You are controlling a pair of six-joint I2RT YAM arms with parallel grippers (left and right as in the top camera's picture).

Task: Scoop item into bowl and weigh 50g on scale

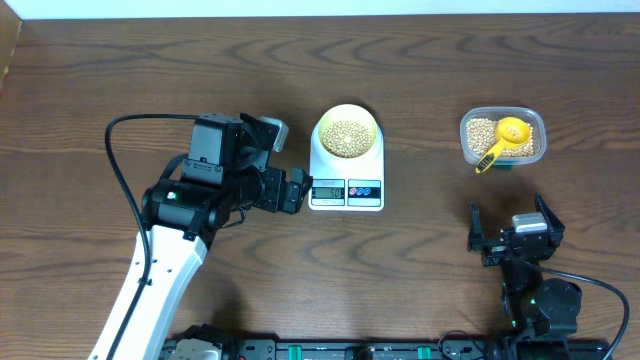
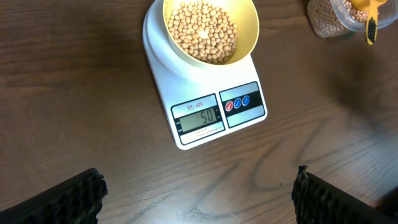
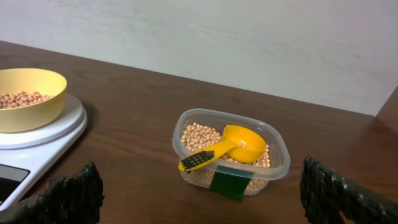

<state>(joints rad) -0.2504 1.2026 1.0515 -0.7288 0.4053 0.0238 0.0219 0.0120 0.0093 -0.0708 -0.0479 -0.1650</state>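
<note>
Bowl (image 2: 249, 38) of beans (image 2: 202, 31) sits on scale (image 2: 186, 93); display (image 2: 200, 118) reads 50. Scoop (image 3: 239, 143) lies in tub (image 3: 280, 163), on more beans. Left gripper (image 2: 199, 180), right gripper (image 1: 511, 212): jaws fully apart, both empty, clear of scale.

**Reading 50 on the scale**

Showing the digits 50 in dark segments on the grey display (image 2: 200, 117) of the scale (image 2: 211, 84), standing out plainly in the left wrist view. Carrying a small printed line (image 2: 195, 105) just above that display, looking like SF-400, though blurring slightly at the last characters. Bearing tiny white symbols on the red and blue buttons (image 2: 237, 103) beside the display, too small for reading. Appearing from overhead as small dark digits, still coming through legibly as 50 at that size. Giving nothing legible on the green label (image 3: 229, 185) stuck to the front of the clear tub (image 3: 273, 149) in the right wrist view.
</note>
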